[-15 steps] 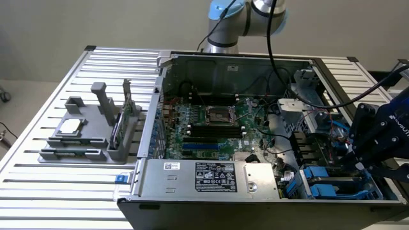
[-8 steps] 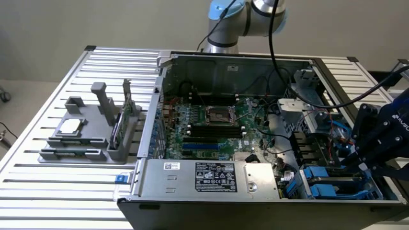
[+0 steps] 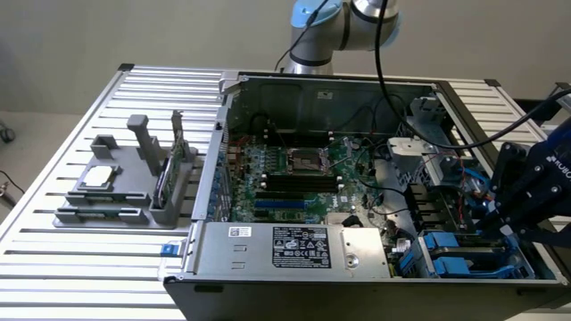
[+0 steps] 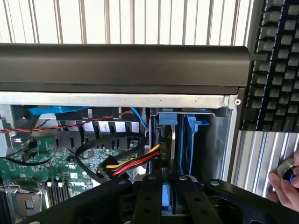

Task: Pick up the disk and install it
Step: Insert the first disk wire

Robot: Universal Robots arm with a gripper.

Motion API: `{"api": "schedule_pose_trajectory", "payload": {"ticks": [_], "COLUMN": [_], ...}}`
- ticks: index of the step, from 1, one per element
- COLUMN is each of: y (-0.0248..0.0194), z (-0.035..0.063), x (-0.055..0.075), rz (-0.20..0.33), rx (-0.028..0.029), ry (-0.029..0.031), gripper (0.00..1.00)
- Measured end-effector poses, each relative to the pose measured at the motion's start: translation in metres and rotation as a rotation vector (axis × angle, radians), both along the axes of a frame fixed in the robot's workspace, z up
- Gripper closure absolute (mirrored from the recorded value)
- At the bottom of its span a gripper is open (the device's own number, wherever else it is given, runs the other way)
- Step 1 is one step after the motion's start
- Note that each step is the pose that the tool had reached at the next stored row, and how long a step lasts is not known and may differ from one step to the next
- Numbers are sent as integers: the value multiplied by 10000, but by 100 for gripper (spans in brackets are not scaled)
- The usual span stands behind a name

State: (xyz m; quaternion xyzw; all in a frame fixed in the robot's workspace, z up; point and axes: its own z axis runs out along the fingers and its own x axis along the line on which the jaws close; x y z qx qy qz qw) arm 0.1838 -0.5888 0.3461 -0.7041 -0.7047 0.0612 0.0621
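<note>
We see an open computer case (image 3: 375, 167) lying on a slatted metal table (image 3: 80, 267), its motherboard (image 3: 295, 174) exposed at the exterior view's centre and a grey power supply (image 3: 295, 247) along the lower edge. A grey fixture (image 3: 125, 180) stands at the exterior view's left, carrying a processor chip (image 3: 98, 176) and an upright green card (image 3: 176, 154). The arm (image 3: 344, 27) enters at the top, cut off by the frame edge. The gripper (image 3: 504, 224) reaches down at the exterior view's lower right, over the blue drive bays (image 3: 455, 257). In the wrist view its black fingers (image 4: 196, 196) stand nearly closed on a blue-framed piece — apparently the disk (image 4: 168, 200), mostly hidden between them. A person's hand (image 4: 285, 184), cut off, shows at that picture's lower right corner.
</note>
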Motion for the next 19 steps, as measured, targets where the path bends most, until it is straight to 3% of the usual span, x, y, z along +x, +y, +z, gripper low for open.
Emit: {"api": "schedule_pose_trajectory", "payload": {"ticks": [3,7,8,11,13,17,19], "y": [36,123,133,161,177,221,241], "z": [0,0,-1,-4,-9,-27,-43], "x": [0,1,2,5,6,8,10], "rz": [-2,-5,-10,-20,-35,-72,-100], "rx": [-164,-328,-400,-705,-857,-1039,-1085], "ry": [3,4,3,4,4,5,6], "gripper": [84,84,84,84,84,84,84]}}
